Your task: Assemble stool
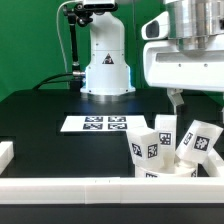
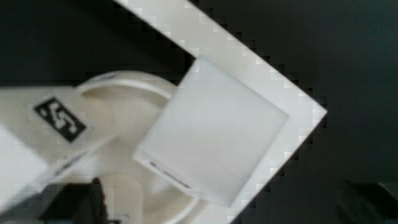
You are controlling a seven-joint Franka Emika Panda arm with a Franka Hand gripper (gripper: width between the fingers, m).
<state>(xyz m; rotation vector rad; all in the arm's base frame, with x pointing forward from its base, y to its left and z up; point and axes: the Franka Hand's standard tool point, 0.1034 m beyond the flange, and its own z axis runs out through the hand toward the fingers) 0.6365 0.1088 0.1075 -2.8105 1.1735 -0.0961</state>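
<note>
The small white plastic stool (image 1: pixel 168 150), with blocky legs carrying black-and-white tags, stands just beside the long white border rail (image 1: pixel 110 187). The two-finger gripper (image 1: pixel 175 101) hangs directly above one leg (image 2: pixel 222 125); it is open.

No readable text, only coded tags

White tagged stool legs (image 1: pixel 140 146) are standing upright on the round seat (image 1: pixel 168 171). The stool is sitting against the front border rail.
</note>
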